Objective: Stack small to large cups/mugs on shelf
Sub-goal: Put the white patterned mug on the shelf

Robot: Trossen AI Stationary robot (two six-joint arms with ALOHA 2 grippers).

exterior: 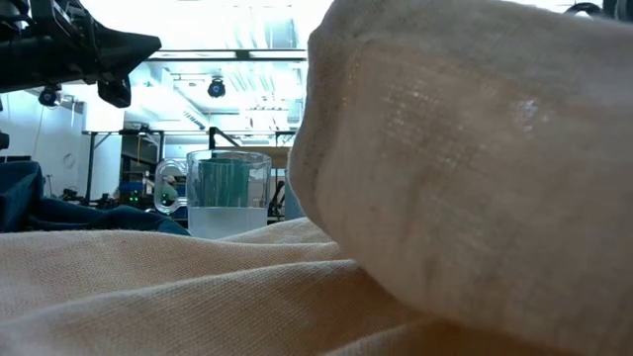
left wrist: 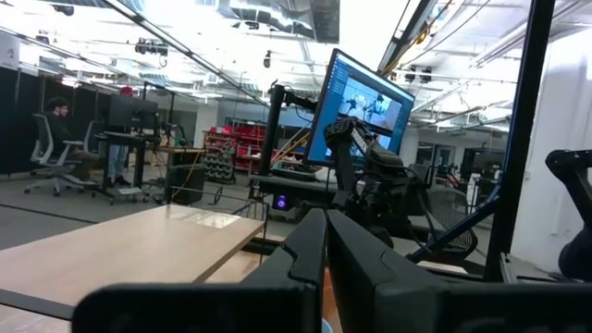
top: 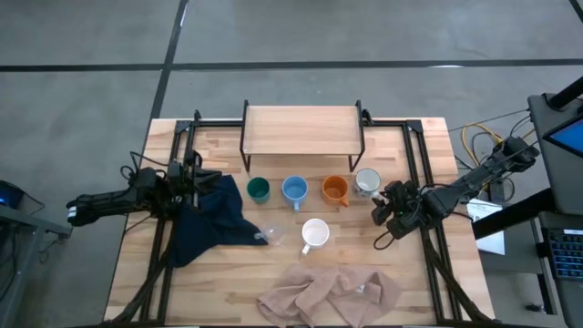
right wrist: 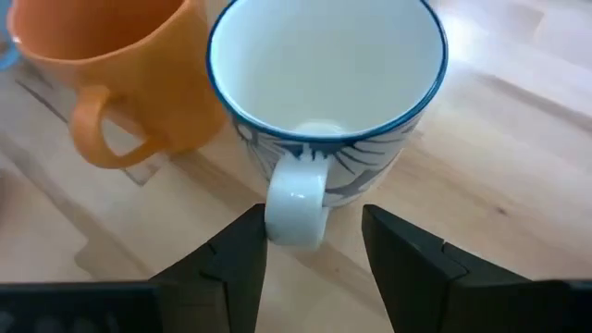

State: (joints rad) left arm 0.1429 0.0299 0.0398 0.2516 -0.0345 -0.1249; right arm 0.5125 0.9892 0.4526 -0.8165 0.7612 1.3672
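The shelf (top: 301, 128) stands at the table's far middle. Before it, in a row, stand the dark green mug (top: 259, 189), the light blue mug (top: 294, 189), the orange mug (top: 335, 189) and the patterned white mug (top: 367, 182). The plain white mug (top: 315, 233) and the clear glass cup (top: 271, 233) stand nearer. My right gripper (right wrist: 313, 245) is open, low at the patterned mug (right wrist: 324, 83), with a finger on either side of its handle (right wrist: 296, 199); I see no touch. My left gripper (top: 194, 178) is shut and empty, raised over the dark blue cloth (top: 205, 219).
The dark blue cloth lies at the left beside the green mug. A crumpled beige cloth (top: 328, 296) lies at the near edge and fills most of the low view (exterior: 445, 198). Black rails (top: 414, 164) run along the tabletop's sides.
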